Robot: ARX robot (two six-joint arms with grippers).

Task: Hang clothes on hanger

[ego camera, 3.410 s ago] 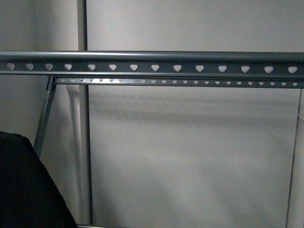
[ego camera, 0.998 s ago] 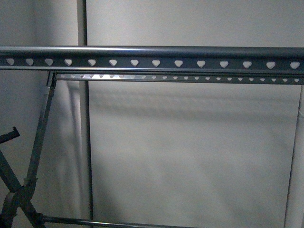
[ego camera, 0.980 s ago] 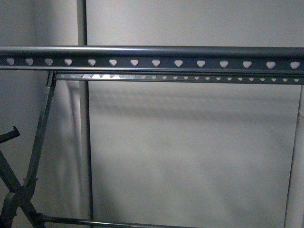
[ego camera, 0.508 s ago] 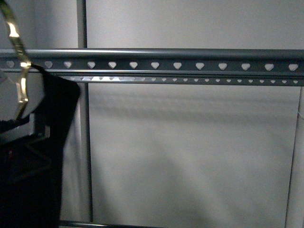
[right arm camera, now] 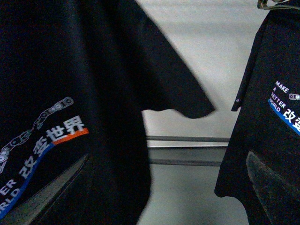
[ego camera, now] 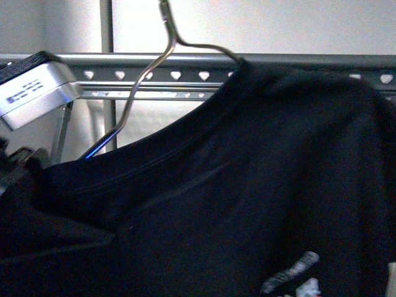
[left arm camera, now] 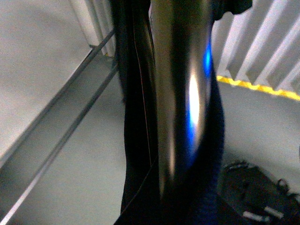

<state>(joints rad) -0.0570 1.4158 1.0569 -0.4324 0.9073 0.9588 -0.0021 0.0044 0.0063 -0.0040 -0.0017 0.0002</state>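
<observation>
A pale wall (ego camera: 278, 25) stands behind everything. From the front, the rack (ego camera: 297, 60) runs its heart-punched top rail across the upper part of the view. The shirt (ego camera: 247, 185) fills most of the picture in front of that rail. It is draped on a wire hanger (ego camera: 145, 74) whose neck rises above the rail and out of sight. A silver labelled block (ego camera: 34, 90) sits at the left, beside the rail.

My left wrist camera shows a blurred shiny tube (left arm camera: 180, 103) with a blue glint. Black cloth lies around it and grey floor (left arm camera: 70, 178) below. I cannot tell how my left gripper stands.

From my right wrist, my right gripper (right arm camera: 157, 187) is spread wide, with nothing between its fingers (right arm camera: 51, 192). Black printed cloth hangs at one side and a second shirt (right arm camera: 267, 117) at the other, apart.
</observation>
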